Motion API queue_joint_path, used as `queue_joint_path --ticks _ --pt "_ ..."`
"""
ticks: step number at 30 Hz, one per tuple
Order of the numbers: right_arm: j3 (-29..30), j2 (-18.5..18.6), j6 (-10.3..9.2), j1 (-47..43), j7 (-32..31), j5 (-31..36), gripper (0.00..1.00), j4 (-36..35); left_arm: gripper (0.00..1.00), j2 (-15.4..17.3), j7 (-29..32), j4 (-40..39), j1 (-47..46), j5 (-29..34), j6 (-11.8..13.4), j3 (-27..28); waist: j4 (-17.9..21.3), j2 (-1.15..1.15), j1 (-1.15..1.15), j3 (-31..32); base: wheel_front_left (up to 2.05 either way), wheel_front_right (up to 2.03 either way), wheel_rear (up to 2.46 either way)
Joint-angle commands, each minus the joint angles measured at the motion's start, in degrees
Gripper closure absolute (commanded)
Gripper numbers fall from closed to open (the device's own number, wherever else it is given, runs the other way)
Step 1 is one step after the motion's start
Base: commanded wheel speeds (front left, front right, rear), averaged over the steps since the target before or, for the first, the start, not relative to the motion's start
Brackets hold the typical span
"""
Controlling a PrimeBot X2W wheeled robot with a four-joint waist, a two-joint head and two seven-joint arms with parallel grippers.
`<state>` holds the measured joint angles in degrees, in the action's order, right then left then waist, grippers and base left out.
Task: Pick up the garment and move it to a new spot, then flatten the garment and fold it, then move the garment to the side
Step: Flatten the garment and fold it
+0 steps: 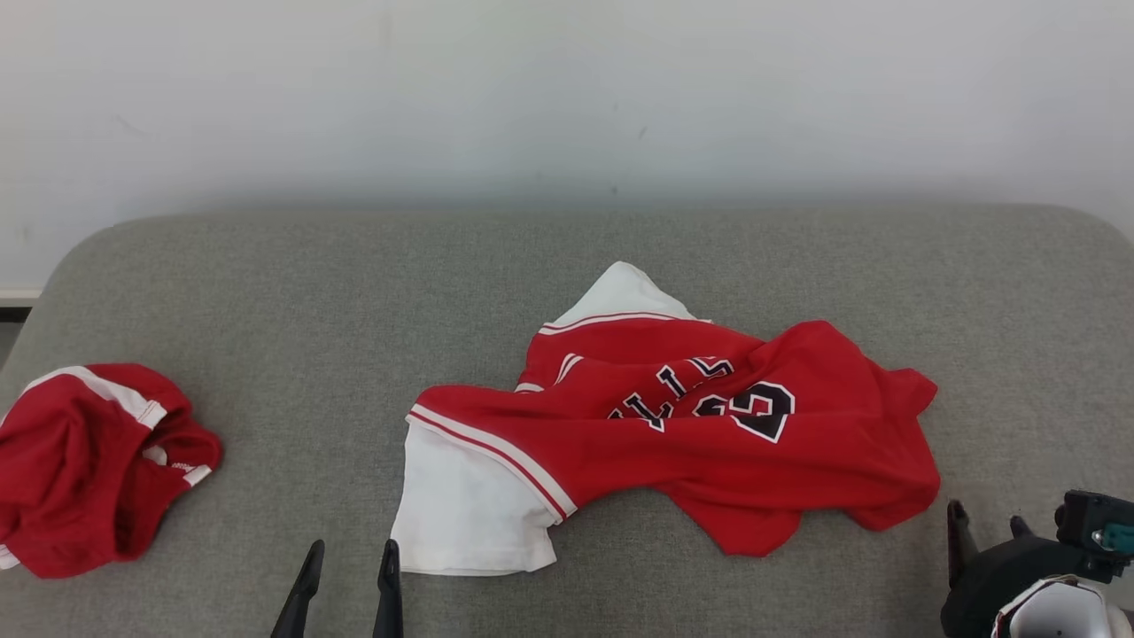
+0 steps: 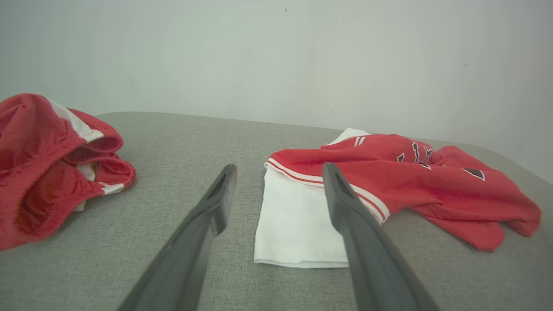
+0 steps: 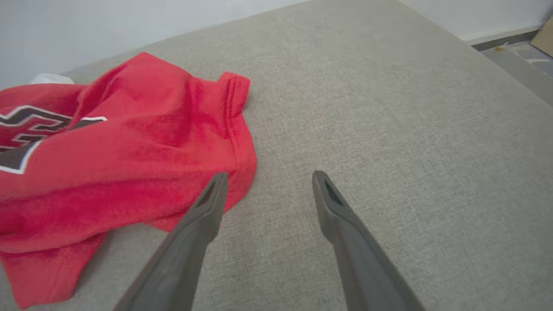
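Noted left end effector (image 1: 353, 548) spread wide, empty, just short of red jersey's (image 1: 709, 443) white sleeve (image 1: 461, 505). Noted right end effector (image 1: 986, 518) likewise spread, empty, beside jersey's right hem. Found jersey crumpled on grey fabric (image 1: 266, 292). Recorded second red garment (image 1: 80, 461) well left of jersey, white wall (image 1: 567, 89) beyond.

parted fingers (image 2: 216, 203) over grey cushion (image 2: 181, 142); crumpled red-white jersey (image 2: 432, 181) ahead
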<state>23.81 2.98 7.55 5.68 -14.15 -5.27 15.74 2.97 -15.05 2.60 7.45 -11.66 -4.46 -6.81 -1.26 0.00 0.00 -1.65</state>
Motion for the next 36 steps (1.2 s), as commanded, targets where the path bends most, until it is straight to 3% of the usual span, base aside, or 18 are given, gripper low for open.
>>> queue_joint_path --ticks 1,17,26,27,29,33,36 --pt "0.9 -0.2 -0.13 1.1 -2.8 1.8 0.00 1.0 0.00 -0.1 -0.2 0.2 -1.1 0.0 -0.1 -0.1 -0.6 0.00 0.00 -1.1 0.00 0.00 0.00" --pt "1.1 -0.3 -0.13 7.7 -9.9 7.0 0.00 9.2 0.00 -0.1 -0.2 1.2 -4.3 -0.5 -0.4 -0.5 -3.5 0.00 0.00 -6.1 0.00 0.00 0.00" --pt "-2.1 -0.5 0.03 9.4 -9.2 6.6 0.00 10.4 0.00 -0.1 -0.2 1.4 -4.3 -0.9 -0.4 -0.1 -4.0 0.00 0.00 -6.8 0.00 0.00 0.00" --pt "-2.8 -0.5 0.07 9.6 -9.1 6.4 0.45 10.4 0.00 -0.1 -0.2 1.4 -4.3 -0.9 -0.4 -0.1 -3.9 0.00 0.00 -6.8 0.00 0.00 0.00" --pt "-3.7 -0.5 0.07 9.9 -8.4 5.9 1.00 10.3 0.00 -0.1 -0.2 1.5 -4.4 -1.0 -0.3 -0.2 -3.7 0.00 0.00 -6.7 0.00 0.00 0.00" --pt "-3.0 -0.2 0.01 8.3 -6.5 3.4 1.00 7.6 0.00 -0.1 -0.2 1.9 -4.1 -1.3 -0.2 -0.7 -3.6 0.00 0.00 -5.9 0.00 0.00 0.00" --pt "-0.5 0.0 -0.01 6.2 -4.2 1.5 1.00 1.7 0.00 -0.1 -0.2 2.1 -3.2 -1.5 0.0 -0.9 -3.4 0.00 0.00 -4.8 0.00 0.00 0.00"
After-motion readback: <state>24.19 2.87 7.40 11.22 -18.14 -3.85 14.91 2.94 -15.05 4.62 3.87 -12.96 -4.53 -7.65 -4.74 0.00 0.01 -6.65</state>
